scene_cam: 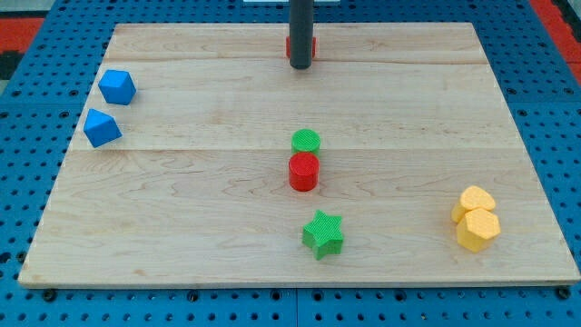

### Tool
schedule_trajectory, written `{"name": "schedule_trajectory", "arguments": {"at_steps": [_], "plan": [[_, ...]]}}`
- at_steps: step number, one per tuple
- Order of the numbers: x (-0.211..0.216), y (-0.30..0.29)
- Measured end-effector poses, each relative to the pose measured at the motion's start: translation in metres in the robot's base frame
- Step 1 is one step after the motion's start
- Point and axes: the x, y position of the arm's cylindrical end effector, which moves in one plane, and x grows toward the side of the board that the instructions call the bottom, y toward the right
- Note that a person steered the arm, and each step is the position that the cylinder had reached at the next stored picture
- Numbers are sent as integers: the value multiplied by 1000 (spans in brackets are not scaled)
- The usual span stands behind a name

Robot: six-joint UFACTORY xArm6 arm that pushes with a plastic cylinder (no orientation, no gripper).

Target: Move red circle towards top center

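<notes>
Pale wooden board (pixel 182 218) of glued planks, lying on a blue perforated base (pixel 36 309) that shows on all sides; a red perforated strip (pixel 18 32) sits at the view's upper left corner. Straight dark rod, cut off by the view's top edge, with my tip (pixel 300 66) resting on the board near top centre; it is a bare rod end, holding nothing. Small red block (pixel 311 45), mostly hidden behind the rod, shape not readable, touching or just beside my tip. Red circle, a short red cylinder (pixel 303 172), stands near the board's centre, well apart from my tip and almost directly toward the view's bottom from it. Green cylinder (pixel 306 141) touches the red circle on its upper side, between it and my tip. Green star block (pixel 322 234) lies below the red circle, near it but apart. Two blue angular blocks (pixel 117 87) (pixel 102 127) sit close together at the view's left. A yellow heart and a yellow hexagon touch at the view's lower right. No writing or labels legible anywhere.
</notes>
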Motion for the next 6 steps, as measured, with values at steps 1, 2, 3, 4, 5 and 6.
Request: {"name": "schedule_trajectory", "arguments": {"at_steps": [1, 2, 3, 4, 5, 6], "plan": [[-9, -5], [45, 38], [114, 100], [181, 100], [206, 59], [215, 15]]}}
